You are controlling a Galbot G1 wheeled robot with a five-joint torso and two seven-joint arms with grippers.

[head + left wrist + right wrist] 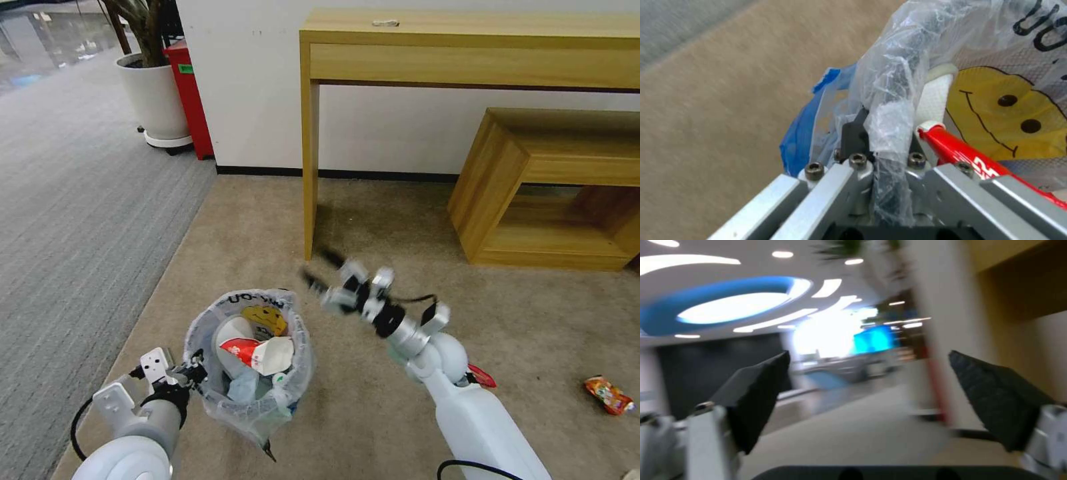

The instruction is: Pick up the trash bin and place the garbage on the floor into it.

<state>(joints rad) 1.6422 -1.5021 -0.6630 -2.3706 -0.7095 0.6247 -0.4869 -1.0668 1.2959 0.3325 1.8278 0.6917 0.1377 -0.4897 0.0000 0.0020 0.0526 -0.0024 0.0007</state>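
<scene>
From the head view, the small round trash bin lined with a translucent white plastic bag [248, 357] sits low on the robot's left over the beige short-pile carpet floor [373, 413], already holding a crushed red-and-white paper cup [257, 352]. The left hand [193, 369] is clamped on the bin's rim on the side nearer the robot. The right hand [319, 273] hangs in the air just right of the bin, blurred. A crumpled orange-red wrapper [608, 395] lies on the carpet well to the right.

The left wrist view has the left hand [880, 146] closed on the bag-covered rim [902, 76], a yellow smiley [1005, 116] printed beside it.

In the right wrist view, the right hand [871, 400] has its black fingers [760, 386] spread wide with nothing between them.
</scene>
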